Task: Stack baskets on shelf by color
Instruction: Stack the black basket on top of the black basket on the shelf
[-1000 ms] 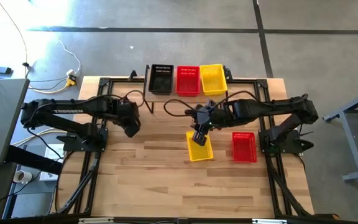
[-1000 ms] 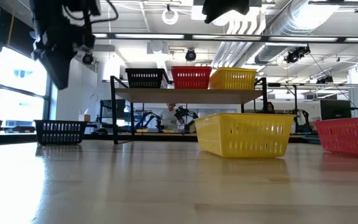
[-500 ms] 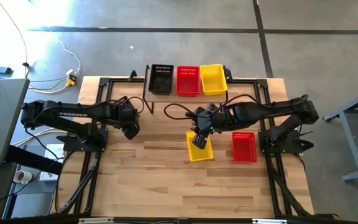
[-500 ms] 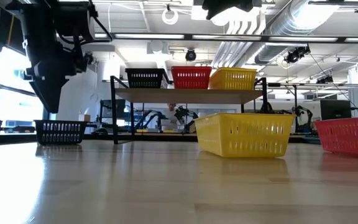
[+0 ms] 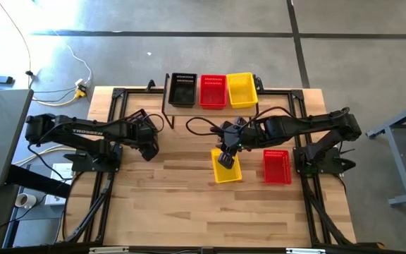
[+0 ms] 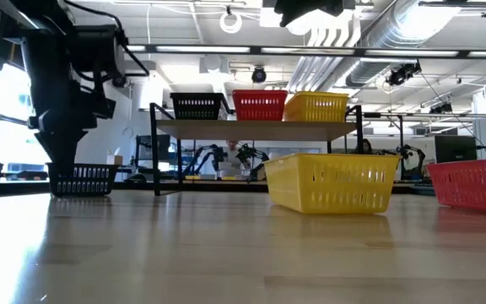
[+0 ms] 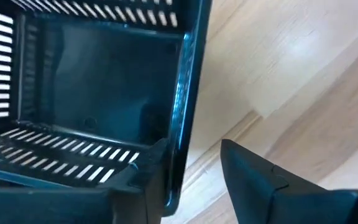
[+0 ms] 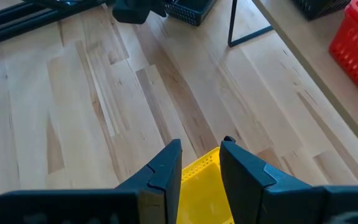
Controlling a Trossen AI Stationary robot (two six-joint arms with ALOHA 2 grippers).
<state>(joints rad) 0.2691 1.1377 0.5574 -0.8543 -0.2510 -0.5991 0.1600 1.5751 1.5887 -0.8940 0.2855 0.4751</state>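
Your right gripper [image 5: 225, 156] is sitting w/ its fingers a little apart over the rim of the yellow basket [image 5: 227, 168] on the desk [image 5: 189, 197]. A red basket [image 5: 276, 166] is lying just beside it. Your left gripper [image 7: 194, 165] is straddling the black basket's [image 5: 138, 118] wall, fingers apart. Far back, the shelf [image 5: 211, 107] is holding black, red & yellow baskets.

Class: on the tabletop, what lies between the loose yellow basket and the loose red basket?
Nothing: the high view shows bare wood between the yellow basket and the red basket.
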